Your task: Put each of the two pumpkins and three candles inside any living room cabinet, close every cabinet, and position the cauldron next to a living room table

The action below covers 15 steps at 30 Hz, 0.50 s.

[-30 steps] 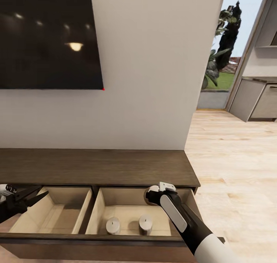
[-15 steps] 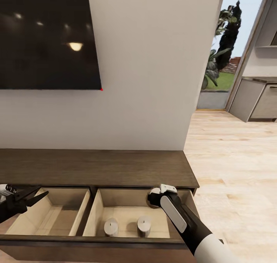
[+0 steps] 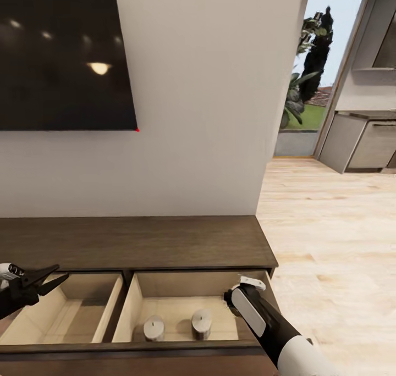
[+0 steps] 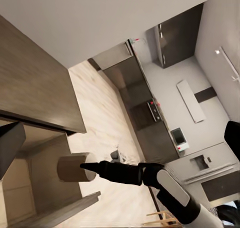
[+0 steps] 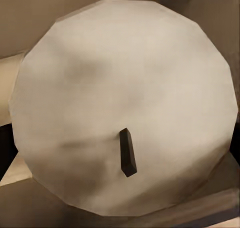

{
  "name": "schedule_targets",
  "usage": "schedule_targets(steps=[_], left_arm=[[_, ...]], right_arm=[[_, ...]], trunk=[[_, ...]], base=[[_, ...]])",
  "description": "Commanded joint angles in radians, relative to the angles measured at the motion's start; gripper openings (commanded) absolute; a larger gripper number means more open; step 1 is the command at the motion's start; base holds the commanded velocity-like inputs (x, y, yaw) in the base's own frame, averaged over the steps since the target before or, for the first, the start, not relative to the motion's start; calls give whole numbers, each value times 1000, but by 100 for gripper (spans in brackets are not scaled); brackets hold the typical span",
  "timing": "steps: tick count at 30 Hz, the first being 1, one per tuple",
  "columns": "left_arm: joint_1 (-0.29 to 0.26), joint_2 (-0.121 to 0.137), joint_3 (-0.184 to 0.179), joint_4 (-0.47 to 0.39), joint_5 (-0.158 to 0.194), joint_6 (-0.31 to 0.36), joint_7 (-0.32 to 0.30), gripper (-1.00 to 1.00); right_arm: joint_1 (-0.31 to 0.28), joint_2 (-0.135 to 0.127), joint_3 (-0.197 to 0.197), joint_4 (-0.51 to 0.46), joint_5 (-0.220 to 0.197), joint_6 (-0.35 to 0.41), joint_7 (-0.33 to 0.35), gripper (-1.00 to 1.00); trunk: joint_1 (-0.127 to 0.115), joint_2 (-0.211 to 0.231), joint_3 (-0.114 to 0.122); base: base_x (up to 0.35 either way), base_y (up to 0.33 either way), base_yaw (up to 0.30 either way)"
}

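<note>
The dark-brown cabinet [image 3: 132, 241] stands against the wall with two pale-lined drawers pulled out. Two grey-brown candles [image 3: 154, 328] [image 3: 201, 324] stand upright in the right drawer [image 3: 181, 288]. My right arm [image 3: 250, 310] reaches into that drawer's right end. My right gripper [image 4: 89, 167] is shut on a third candle [image 4: 74, 168], held above the drawer floor. This candle's pale top and dark wick [image 5: 127, 153] sit close in the right wrist view. My left gripper [image 3: 52, 275] hovers open over the left drawer [image 3: 82, 304], holding nothing.
A black TV [image 3: 60, 57] hangs on the white wall above the cabinet. To the right, pale wood floor [image 3: 330, 227] runs toward a kitchen with grey units [image 3: 363, 145] and a glazed door [image 3: 308, 73]. The cabinet's right end [image 3: 272, 260] borders that floor.
The whole view has shifted, so the camera moved. Relative to the drawer, my right gripper with its candle has gone lower and toward the drawer's right end. The left gripper keeps its place.
</note>
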Motion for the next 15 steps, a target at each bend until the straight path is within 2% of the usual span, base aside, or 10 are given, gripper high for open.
schedule_targets(steps=[1, 5, 10, 15], left_arm=[[0, 0, 0, 0, 1, 10, -2, 100], [0, 0, 0, 0, -2, 10, -2, 100], [0, 0, -1, -2, -2, 10, -2, 100], [0, 0, -1, 0, -2, 10, -2, 100]], right_arm=[[-2, 0, 4, 12, -8, -21, -7, -100], [-3, 0, 6, 40, 4, -66, -3, -100], [-4, 1, 6, 61, 83, -108, 6, -100], [-4, 1, 6, 64, 95, -112, 31, -100]], trunk=[[0, 0, 0], [0, 0, 2], [0, 0, 3], [0, 0, 3]], base=[[0, 0, -192], [0, 0, -92], [38, 9, -13], [163, 76, -1]])
